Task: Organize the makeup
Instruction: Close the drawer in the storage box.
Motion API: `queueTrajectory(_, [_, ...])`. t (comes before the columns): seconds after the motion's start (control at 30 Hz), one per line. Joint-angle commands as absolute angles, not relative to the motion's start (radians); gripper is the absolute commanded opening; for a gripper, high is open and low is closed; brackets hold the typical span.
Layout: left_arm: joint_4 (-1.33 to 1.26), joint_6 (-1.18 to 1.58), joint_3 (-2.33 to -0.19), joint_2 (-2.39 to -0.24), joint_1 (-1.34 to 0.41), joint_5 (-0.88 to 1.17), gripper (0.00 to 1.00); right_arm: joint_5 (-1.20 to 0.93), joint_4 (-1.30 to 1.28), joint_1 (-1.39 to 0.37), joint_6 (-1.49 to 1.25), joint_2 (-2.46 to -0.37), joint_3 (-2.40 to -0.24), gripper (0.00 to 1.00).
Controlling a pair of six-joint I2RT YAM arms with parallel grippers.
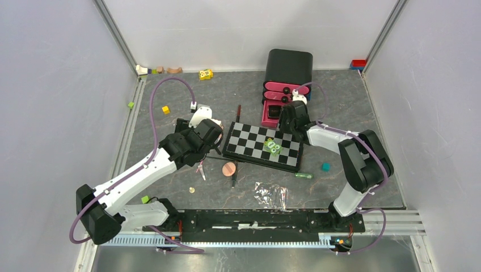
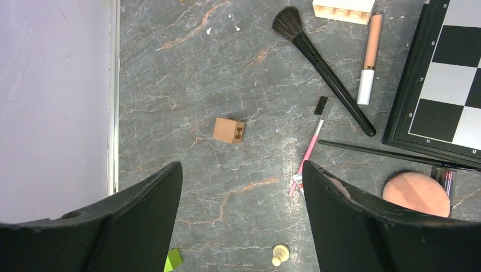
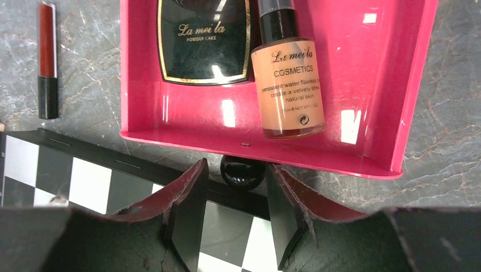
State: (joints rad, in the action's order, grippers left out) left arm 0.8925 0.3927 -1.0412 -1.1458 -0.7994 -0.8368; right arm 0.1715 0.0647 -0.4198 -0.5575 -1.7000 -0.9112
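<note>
- Right claw (image 3: 237, 166) sits parted round the black knob (image 3: 242, 173) of the pink tray (image 3: 363, 85), not yet pinching: centre it, squeeze firmly, draw straight.
- Left claw (image 2: 242, 167) gapes empty, pink brow brush (image 2: 309, 150) beside one finger.

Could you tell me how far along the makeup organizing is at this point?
Done: the compact and foundation bottle lie in the pink tray. In hand: nothing held; the right fingers straddle the black knob at the tray's front, and the left fingers hang open. Left on the table: the black brush, pink spoolie, concealer stick, puff and lip gloss.
</note>
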Motion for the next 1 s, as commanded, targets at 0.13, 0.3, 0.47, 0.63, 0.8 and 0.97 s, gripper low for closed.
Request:
queueTrajectory(0.13, [0.861, 0.365, -1.042, -1.133, -0.796, -0.876, 0.84, 0.222, 0.086, -0.425, -0.555, -1.735, -1.016, 0.49])
queueTrajectory(0.3, [0.861, 0.365, -1.040, -1.132, -0.796, -0.880, 0.84, 0.244, 0.088, -0.423, -0.534, -1.771, -1.057, 0.50])
queueTrajectory(0.47, [0.861, 0.364, -1.040, -1.136, -0.796, -0.878, 0.84, 0.263, 0.099, -0.420, -0.497, -1.812, -1.091, 0.51])
queueTrajectory(0.63, [0.861, 0.363, -1.040, -1.140, -0.796, -0.877, 0.84, 0.290, 0.182, -0.417, -0.453, -1.818, -1.068, 0.52])
queueTrajectory(0.8, [0.861, 0.364, -1.038, -1.140, -0.796, -0.874, 0.84, 0.316, 0.294, -0.416, -0.404, -1.828, -1.026, 0.51])
queueTrajectory(0.97, [0.861, 0.364, -1.039, -1.143, -0.796, -0.874, 0.84, 0.312, 0.438, -0.417, -0.346, -1.837, -0.972, 0.46])
